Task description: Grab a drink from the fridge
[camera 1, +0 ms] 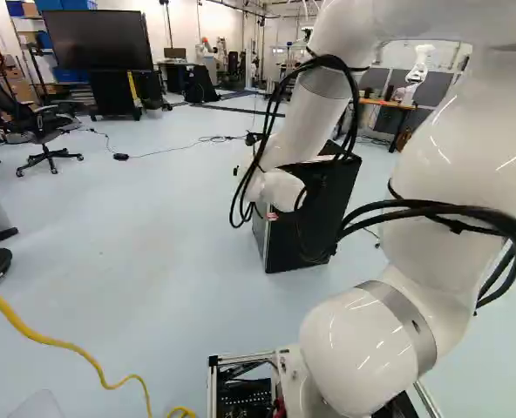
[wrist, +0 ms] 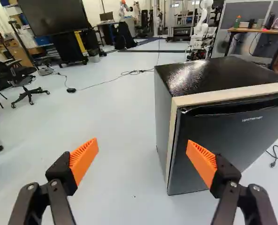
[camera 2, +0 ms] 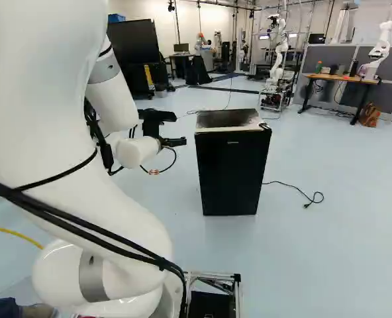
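Arm: my white arm (camera 1: 467,148) rises from the foot of the left base view and reaches forward, its outer part bent down toward the floor.
Hand: the black hand (camera 2: 181,141) hangs just left of the fridge in the right base view, well above the floor.
Fingers: I read them as wide open in the wrist view – orange pads (wrist: 204,161) well apart, nothing gripped between them.
Fridge: small, upright on the floor, ahead of the hand. Its dark front (wrist: 233,140) shows beyond one finger, that finger overlapping it in my wrist view; I can't tell how near they are.
Fridge top: black and glossy, with a pale strip (wrist: 233,93) along its front edge. The strip also runs down one side of the front.
Door: sits flush along the pale strip as far as I can see, a recessed grip (wrist: 242,105) near its upper edge.
Drink: out of my sight in all three views – I can't place it.
Power cord: black cord (camera 2: 292,186) lies on the floor right of the fridge in the right base view, plug at its end.
Yellow cable: loops over the floor (camera 1: 53,342) at the lower left of the left base view.
Tabletop: wooden tabletop (camera 2: 342,77) far back, another robot (camera 2: 379,50) on it.
Screen: large dark screen (camera 1: 98,41) on a stand, office chair (camera 1: 40,131) near it.
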You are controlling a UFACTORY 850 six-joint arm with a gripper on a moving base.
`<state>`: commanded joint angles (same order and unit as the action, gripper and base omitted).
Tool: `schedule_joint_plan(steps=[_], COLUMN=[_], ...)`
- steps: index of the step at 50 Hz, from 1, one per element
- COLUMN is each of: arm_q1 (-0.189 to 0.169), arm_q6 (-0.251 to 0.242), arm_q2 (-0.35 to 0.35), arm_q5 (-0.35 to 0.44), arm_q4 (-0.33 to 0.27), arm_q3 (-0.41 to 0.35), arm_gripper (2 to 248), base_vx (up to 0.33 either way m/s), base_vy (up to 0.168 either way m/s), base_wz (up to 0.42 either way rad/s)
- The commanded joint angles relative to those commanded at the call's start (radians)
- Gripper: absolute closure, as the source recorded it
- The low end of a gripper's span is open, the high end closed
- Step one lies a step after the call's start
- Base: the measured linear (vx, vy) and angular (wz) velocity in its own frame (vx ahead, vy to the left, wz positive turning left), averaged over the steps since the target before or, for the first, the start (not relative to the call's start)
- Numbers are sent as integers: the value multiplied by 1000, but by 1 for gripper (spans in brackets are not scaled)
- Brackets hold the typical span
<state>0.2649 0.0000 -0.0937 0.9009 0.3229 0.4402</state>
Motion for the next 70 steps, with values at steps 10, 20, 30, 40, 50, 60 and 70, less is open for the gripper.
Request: schedule_joint_plan(steps=[10, 20, 30, 40, 50, 60, 70], arm_q1=[28, 50, 62, 68, 70, 69, 66], arm_q6=[0, 0, 0, 0, 0, 0, 0], arm_q2=[-48, -101, -147, -188, -229, -273, -322], arm_q5=[18, 43, 73, 105, 136, 169, 202], arm_q4=[64, 129, 192, 256, 319, 383, 447], arm_q3=[29, 61, 85, 106, 125, 149, 182], arm_gripper=[3, 3, 3, 3, 3, 3, 3], base_vx=[0, 0, 0, 0, 0, 0, 0], base_vy=[0, 0, 0, 0, 0, 0, 0], base_wz=[0, 0, 0, 0, 0, 0, 0])
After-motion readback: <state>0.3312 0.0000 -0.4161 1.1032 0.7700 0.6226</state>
